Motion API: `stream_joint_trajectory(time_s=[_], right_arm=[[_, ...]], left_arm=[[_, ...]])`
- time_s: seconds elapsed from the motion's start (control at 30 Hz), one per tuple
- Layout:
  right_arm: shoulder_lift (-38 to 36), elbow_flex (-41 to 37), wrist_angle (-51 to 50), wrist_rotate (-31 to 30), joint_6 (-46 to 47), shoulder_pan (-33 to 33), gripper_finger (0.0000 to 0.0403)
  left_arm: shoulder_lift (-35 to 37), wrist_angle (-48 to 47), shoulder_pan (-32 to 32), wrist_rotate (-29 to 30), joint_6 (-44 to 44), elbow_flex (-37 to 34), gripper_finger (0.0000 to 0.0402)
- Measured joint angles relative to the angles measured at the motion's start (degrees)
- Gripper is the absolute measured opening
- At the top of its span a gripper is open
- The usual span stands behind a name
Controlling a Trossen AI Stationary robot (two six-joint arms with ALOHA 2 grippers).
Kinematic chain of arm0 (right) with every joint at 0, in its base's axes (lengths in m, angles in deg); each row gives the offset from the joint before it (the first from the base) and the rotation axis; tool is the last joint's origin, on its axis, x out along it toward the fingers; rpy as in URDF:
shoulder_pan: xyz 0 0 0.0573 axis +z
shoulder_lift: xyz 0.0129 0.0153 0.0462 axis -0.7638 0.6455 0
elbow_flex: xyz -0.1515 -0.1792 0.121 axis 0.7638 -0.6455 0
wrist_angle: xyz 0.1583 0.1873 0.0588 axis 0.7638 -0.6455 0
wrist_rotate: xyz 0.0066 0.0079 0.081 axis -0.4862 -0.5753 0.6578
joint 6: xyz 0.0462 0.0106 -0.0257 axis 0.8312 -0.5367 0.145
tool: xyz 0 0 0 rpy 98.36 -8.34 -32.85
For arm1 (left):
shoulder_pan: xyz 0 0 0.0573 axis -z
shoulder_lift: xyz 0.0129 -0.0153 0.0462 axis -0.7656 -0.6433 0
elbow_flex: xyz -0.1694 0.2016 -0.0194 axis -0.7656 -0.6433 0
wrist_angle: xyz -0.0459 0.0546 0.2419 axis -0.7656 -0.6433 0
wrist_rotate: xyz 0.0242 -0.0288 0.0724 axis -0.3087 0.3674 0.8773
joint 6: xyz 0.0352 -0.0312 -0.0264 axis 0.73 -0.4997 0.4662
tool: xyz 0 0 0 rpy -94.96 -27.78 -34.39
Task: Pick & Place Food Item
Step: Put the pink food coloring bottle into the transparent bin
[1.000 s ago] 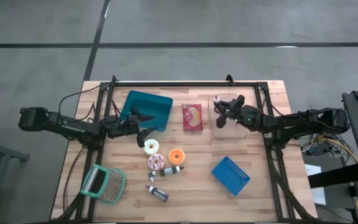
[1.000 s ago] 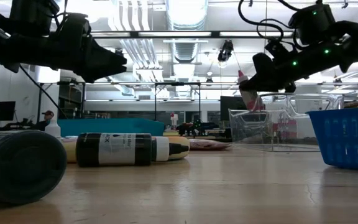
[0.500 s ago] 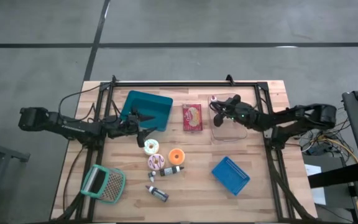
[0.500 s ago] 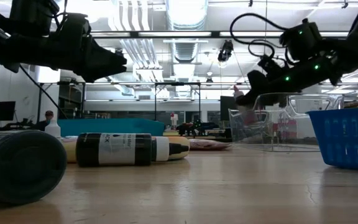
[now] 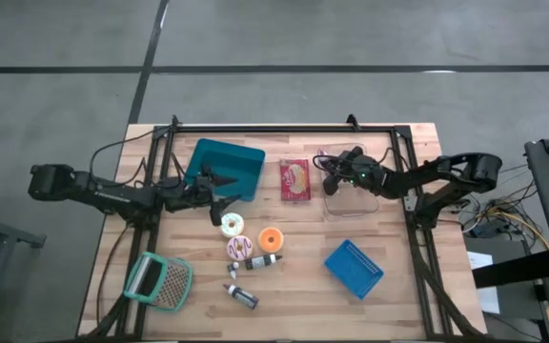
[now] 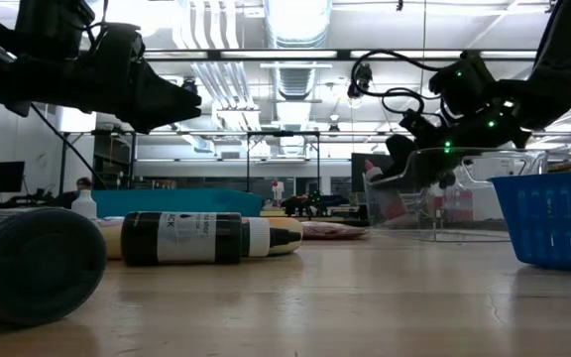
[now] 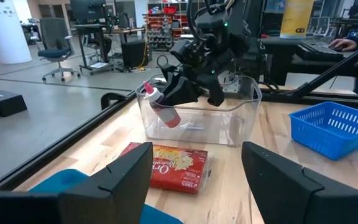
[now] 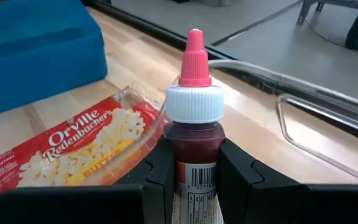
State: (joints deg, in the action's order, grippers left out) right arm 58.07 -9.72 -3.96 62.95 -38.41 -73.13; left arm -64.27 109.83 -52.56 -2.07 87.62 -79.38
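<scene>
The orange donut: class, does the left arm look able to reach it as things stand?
Probably yes. The left gripper hovers open beside the teal tray, and the orange donut lies on open table nearby; only the white donut sits roughly between them, low and easily passed over.

Teal bin at ten o'clock — popcorn packet beside; blue basket at four o'clock; donuts central.

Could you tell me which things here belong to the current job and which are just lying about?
In use: red bottle, held by right gripper at the clear bin.

Lying about: popcorn bag, teal bin, donuts, blue basket, left gripper.
</scene>
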Motion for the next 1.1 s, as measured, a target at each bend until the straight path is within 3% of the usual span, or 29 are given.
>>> stream_joint_trajectory(time_s=[0.17,0.47,0.9,1.1], right_arm=[[-0.2,0.0,-0.4,0.0,0.5,0.0,0.0073],[-0.2,0.0,-0.4,0.0,0.9,0.0,0.0137],[-0.2,0.0,0.6,0.0,0.4,0.0,0.0130],[-0.2,0.0,0.6,1.5,0.2,0.1,0.0148]], left_arm=[[0.0,0.0,0.0,0.0,0.0,0.0,0.0252],[0.0,-0.1,0.0,0.0,0.0,0.0,0.0252],[0.0,-0.1,0.0,0.0,0.0,0.0,0.0252],[0.0,-0.6,0.0,0.0,0.0,0.0,0.0252]])
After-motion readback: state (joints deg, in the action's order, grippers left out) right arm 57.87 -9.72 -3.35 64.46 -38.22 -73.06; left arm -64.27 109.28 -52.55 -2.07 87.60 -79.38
